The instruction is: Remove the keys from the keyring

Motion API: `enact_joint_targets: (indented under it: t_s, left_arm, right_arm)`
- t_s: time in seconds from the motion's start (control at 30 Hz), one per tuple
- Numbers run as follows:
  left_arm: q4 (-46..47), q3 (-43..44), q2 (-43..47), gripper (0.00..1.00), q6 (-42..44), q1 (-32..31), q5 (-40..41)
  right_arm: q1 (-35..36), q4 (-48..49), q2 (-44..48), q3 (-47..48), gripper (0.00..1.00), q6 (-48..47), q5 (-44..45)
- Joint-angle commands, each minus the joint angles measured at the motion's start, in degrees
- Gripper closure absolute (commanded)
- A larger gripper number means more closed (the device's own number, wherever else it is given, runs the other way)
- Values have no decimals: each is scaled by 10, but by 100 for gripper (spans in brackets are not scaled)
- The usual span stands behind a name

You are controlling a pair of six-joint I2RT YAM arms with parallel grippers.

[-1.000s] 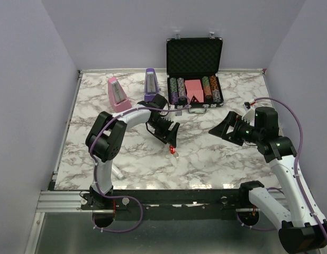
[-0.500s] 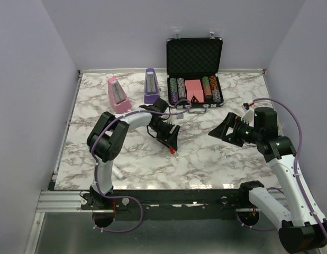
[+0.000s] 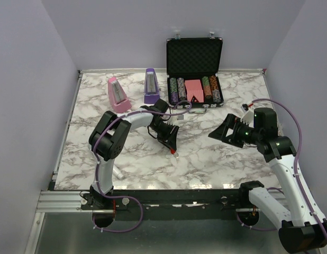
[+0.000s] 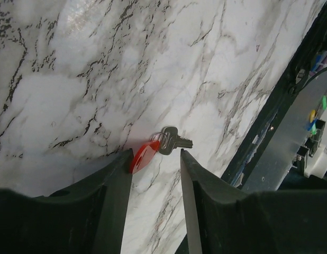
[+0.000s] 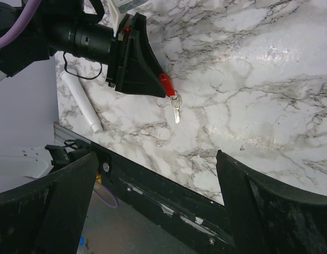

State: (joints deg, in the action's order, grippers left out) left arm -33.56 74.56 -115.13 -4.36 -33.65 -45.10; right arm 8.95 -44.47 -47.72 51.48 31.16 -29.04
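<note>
**Near the bench's front edge: left end effector straddling the red keyring**

Along the bottom of the overhead frame, a white tube (image 3: 117, 173) lies at the lower left of the marble bench (image 3: 216, 159), close to the front rail.

Just past it, a little below the middle of the frame, the keyring (image 4: 144, 157) lies flat on the marble. It is a red oblong tag with a thin metal ring at its lower end. The keys (image 4: 173, 139) hang from that ring; only one silvery piece can be made out, pointing toward the bench's front edge.

The left end effector (image 4: 155, 154) is tilted down over it, fingers partly apart. The red tag sits in the gap, its upper end right against the left finger. The other finger stands clear of it, so nothing is clamped.

At centre right of the overhead frame, the right end effector (image 3: 219, 127) hangs above the bench, spread wide and holding nothing, well apart from the keyring.

Farther back, at upper left, a pink metronome (image 3: 118, 95) and a purple metronome (image 3: 151, 85) stand upright. Right of them at the far edge, a black case (image 3: 194, 55) stands open, with poker chips and a pink block inside.
</note>
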Motion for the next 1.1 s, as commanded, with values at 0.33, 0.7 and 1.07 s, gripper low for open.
enact_joint_targets:
  t_s: [0.33,0.7,1.07]
  left_arm:
    - [7,-5,-21,74,1,-5,13]
    - [0,1,24,100,-19,-7,8]
    - [-49,50,115,100,-124,-12,12]
  right_arm:
    - [3,-22,-4,9,0,-22,-18]
    - [3,-5,-6,5,0,-17,-26]
    - [4,140,-42,24,0,86,-87]
